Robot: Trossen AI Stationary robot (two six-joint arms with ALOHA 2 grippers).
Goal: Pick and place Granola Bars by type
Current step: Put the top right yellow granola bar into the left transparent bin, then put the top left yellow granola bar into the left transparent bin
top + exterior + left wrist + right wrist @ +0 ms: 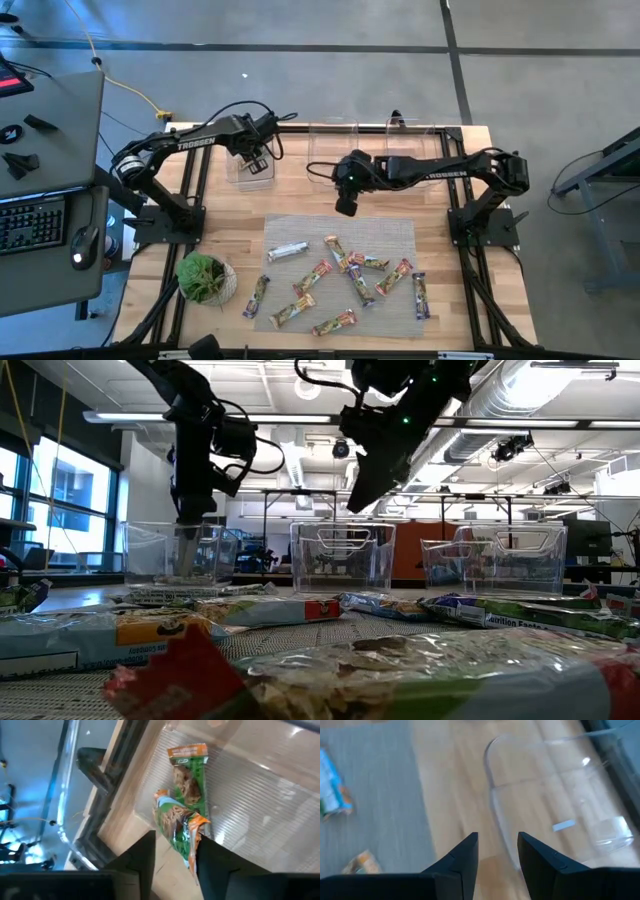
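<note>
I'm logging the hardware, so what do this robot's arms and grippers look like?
Both arms are dark, jointed, with white TROSSEN lettering along a link and black cables looping off. The left gripper and right gripper each have two flat, dark, angular fingers. A green light glows near the right wrist.

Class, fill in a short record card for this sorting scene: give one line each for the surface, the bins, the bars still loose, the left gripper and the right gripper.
surface: wooden table with a grey mat
bins: three clear bins along the far edge; left bin holds two green-wrapped bars
loose bars: about a dozen granola bars scattered on the mat
left gripper: inside the left bin, fingers open just above the green bars
right gripper: open and empty, beside the rim of the middle bin
</note>
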